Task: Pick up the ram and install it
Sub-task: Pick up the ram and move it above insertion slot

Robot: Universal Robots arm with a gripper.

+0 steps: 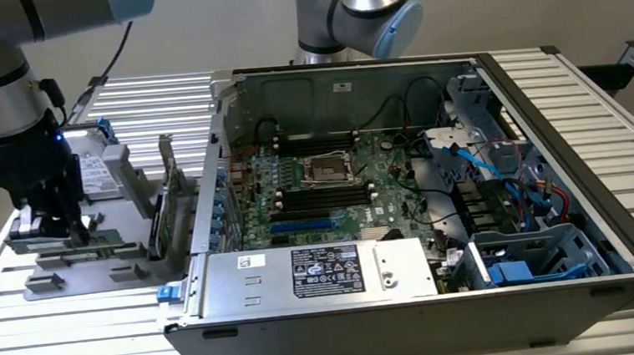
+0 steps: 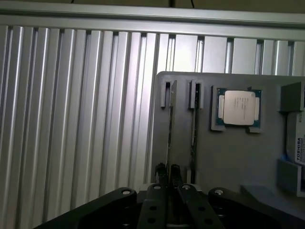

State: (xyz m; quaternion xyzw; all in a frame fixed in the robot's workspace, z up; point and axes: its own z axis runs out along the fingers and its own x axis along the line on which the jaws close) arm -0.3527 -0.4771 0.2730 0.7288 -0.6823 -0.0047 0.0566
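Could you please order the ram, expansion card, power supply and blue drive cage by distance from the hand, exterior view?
1. ram, right at the hand.
2. expansion card, beside the case.
3. power supply, inside the case.
4. blue drive cage, exterior view's far right.

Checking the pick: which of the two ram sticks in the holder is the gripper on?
The ram farther from the processor; the gripper is shut on it, while the other stick stands free.
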